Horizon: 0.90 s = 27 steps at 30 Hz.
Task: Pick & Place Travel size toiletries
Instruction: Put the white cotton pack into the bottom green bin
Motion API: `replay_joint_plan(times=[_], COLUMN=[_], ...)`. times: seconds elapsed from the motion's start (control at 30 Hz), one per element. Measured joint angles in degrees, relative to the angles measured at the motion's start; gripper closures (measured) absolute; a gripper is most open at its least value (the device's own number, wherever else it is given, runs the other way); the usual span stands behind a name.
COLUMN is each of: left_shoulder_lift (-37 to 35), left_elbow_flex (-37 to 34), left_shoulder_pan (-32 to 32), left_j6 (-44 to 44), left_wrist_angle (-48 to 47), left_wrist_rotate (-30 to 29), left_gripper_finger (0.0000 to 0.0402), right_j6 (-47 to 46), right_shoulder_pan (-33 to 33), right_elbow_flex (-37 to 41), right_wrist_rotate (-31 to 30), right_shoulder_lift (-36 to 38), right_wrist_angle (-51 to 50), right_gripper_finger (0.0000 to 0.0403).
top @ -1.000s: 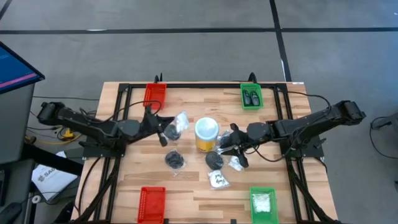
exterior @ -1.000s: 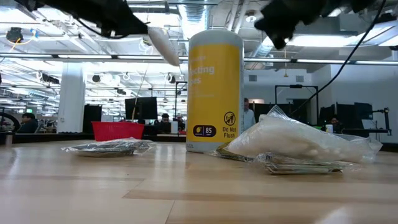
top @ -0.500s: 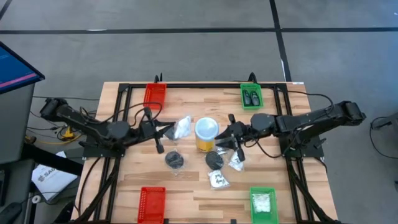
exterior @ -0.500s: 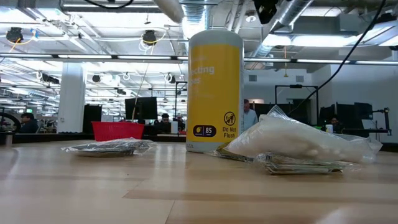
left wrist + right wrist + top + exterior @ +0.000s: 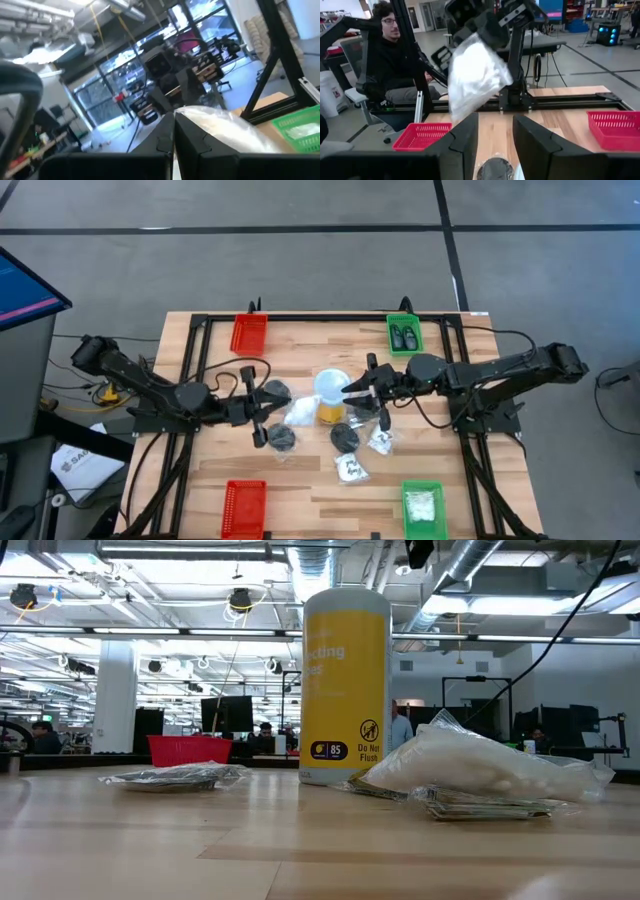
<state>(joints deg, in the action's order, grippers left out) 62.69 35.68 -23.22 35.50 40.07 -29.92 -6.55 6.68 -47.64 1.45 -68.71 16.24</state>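
My left gripper (image 5: 281, 401) is shut on a clear packet with white contents (image 5: 301, 416), held in the air just near-left of the yellow jar (image 5: 331, 393). The right wrist view shows that packet (image 5: 476, 76) dangling under my left gripper (image 5: 487, 31). My right gripper (image 5: 352, 392) hovers open at the jar's right side, with nothing between its fingers (image 5: 466, 142). On the table lie several black roundish pieces (image 5: 282, 438) (image 5: 345, 437) and two more packets (image 5: 352, 469) (image 5: 380, 442). My left gripper pinches the packet's upper edge (image 5: 479, 44) between its two fingers. The packet hangs below the fingers, bunched and slack, lifted clear of the table. In the left wrist view its white bulk (image 5: 227, 131) shows just beyond the shut fingertips (image 5: 186, 134).
Red trays stand at the far left (image 5: 249, 333) and near left (image 5: 244, 507). A green tray with dark bottles (image 5: 404, 336) is far right, and one with white packets (image 5: 422, 507) near right. A person (image 5: 395, 65) sits beyond the table's left side.
My left gripper has risen and rolled and has gone toward the near edge and the jar; the packet has swung from its far side to its near right. My right gripper has risen and gone toward the jar. Both have left the low view upward.
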Motion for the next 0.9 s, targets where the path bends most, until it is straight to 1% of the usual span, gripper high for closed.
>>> replay_joint_plan(times=[0.07, 0.2, 0.4, 0.53, 0.6, 0.7, 0.9], left_shoulder_lift=[1.33, 4.05, 8.94, 12.47, 13.72, 14.41, 13.9], left_elbow_flex=[-0.02, 0.0, 4.0, 6.75, 7.5, 7.69, 7.72], left_shoulder_pan=[0.0, 0.0, 0.05, 0.87, 1.54, 2.53, 2.97], left_j6=[2.0, 5.43, 8.81, 12.08, 12.26, 12.27, 12.26], left_wrist_angle=[2.72, 7.15, 7.65, 7.61, 7.62, 7.5, 7.52], left_wrist_rotate=[1.42, 2.22, 2.57, 2.61, 2.6, 2.57, 2.59], left_gripper_finger=[0.0401, 0.0401, 0.0401, 0.0401, 0.0401, 0.0401, 0.0401], right_j6=[-0.13, -0.11, -0.19, -0.91, -0.98, -0.98, -0.97], right_shoulder_pan=[0.0, 0.0, 0.02, 0.04, 0.07, 0.09, 0.0], right_elbow_flex=[0.0, 0.0, 0.0, 0.0, 0.0, 0.0, 0.02], right_wrist_rotate=[0.02, 0.18, 0.41, 3.54, 4.94, 6.43, 7.13], right_shoulder_lift=[0.0, 0.0, 0.0, 0.0, 0.0, 0.0, 0.0], right_wrist_angle=[-0.03, 0.24, 0.35, 1.01, 1.0, 0.97, 0.53], right_gripper_finger=[0.029, 0.029, 0.029, 0.029, 0.029, 0.029, 0.029])
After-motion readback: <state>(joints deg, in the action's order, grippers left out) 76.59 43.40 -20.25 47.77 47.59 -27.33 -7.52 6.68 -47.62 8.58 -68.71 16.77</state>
